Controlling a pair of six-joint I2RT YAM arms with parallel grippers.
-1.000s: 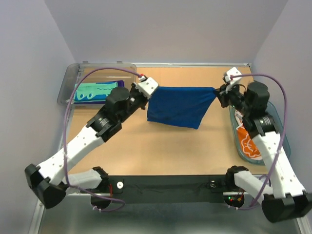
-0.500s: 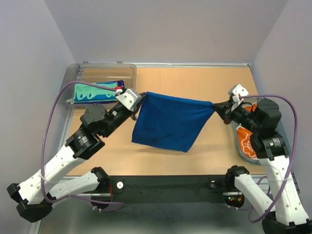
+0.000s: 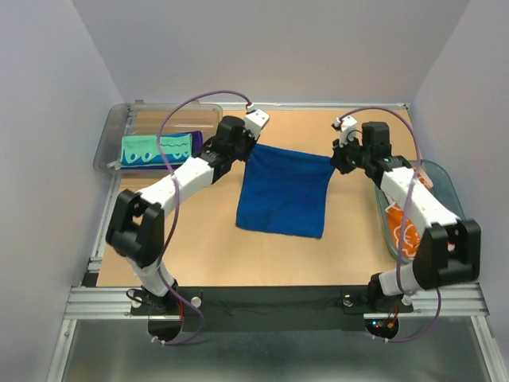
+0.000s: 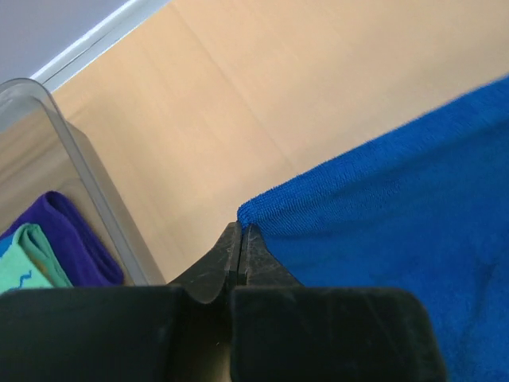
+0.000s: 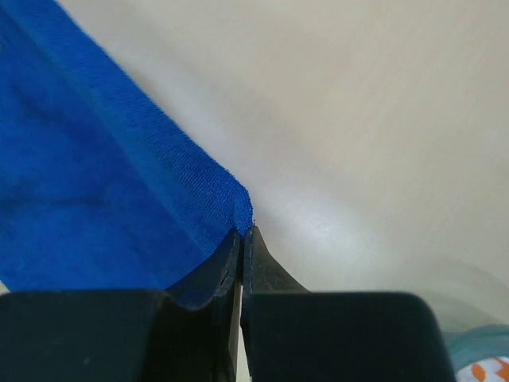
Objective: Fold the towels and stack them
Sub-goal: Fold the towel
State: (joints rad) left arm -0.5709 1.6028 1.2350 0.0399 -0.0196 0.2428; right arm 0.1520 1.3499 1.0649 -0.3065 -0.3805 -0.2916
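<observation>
The royal blue towel [image 3: 285,191] hangs over the middle of the table, and both grippers hold its far edge. My left gripper [image 3: 249,149] is shut on the far left corner [image 4: 253,213]. My right gripper [image 3: 334,162] is shut on the far right corner [image 5: 238,203]. A mint green towel [image 3: 155,150] lies folded on a purple towel [image 3: 196,138] inside the clear bin [image 3: 111,137]. The white towel with orange flowers [image 3: 402,231] sits in the teal basket [image 3: 445,189].
The clear bin wall [image 4: 79,163] stands just left of my left gripper, with the purple towel [image 4: 67,243] behind it. The teal basket rim [image 5: 477,346] is close to the right of my right gripper. Grey walls enclose the table on three sides.
Both arms have reached toward the far side. The blue towel, which hung stretched in the air between the grippers, has moved away and come down toward the table.
</observation>
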